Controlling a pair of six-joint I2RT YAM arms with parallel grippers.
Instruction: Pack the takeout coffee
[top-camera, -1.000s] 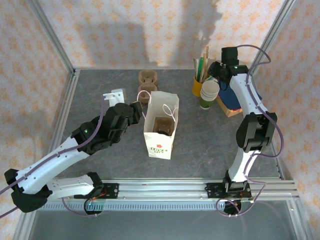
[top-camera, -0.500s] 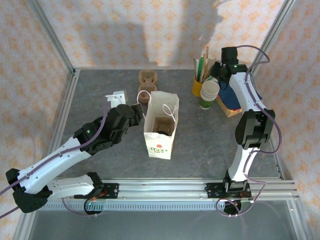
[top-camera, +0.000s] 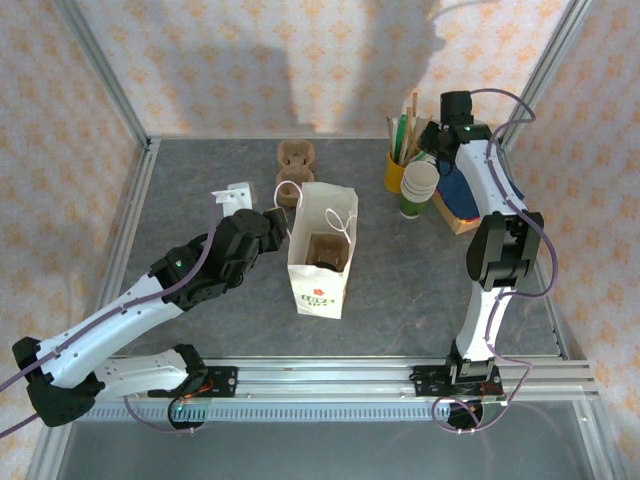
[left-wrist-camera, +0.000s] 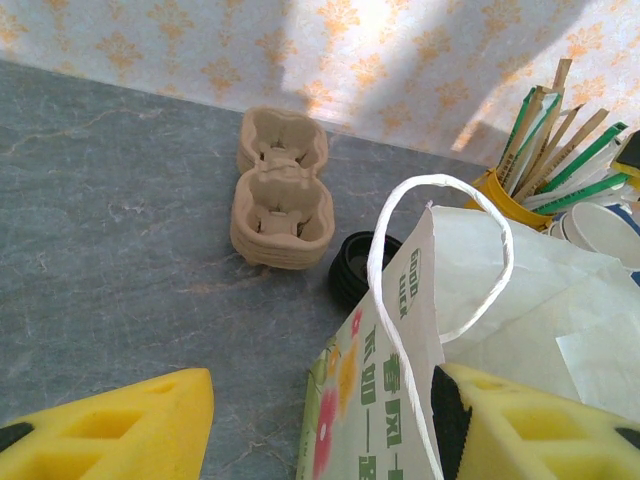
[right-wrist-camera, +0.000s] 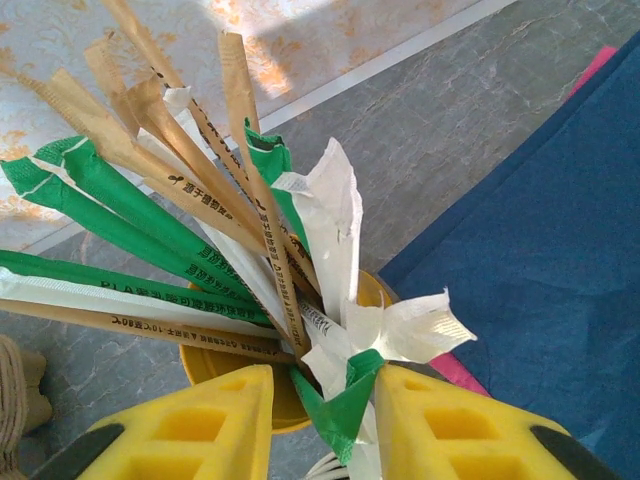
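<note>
The job is well along. The paper bag (top-camera: 320, 268) stands open in the middle of the worktop (top-camera: 190, 170), and a brown cup tray (top-camera: 322, 250) already sits inside it. The takeout coffee (left-wrist-camera: 356, 268) is already in the bag. A stack of spare black lids peeks out on the worktop just behind the bag, next to the stack of brown trays (left-wrist-camera: 280, 190). The left pincer (left-wrist-camera: 325, 400) is apart, with one finger on each side of the bag's wall, near the white string handle (left-wrist-camera: 440, 250). It is not squeezing the bag. The right pincer (right-wrist-camera: 325, 378) is far from the bag, over the yellow cup (top-camera: 396, 176) full of sticks and straws (right-wrist-camera: 200, 200). A straw in green and white paper (right-wrist-camera: 345, 395) lies between its fingers, which are close together, but I cannot tell if they pinch it. A straw has yet to be taken out and put in the bag.
</note>
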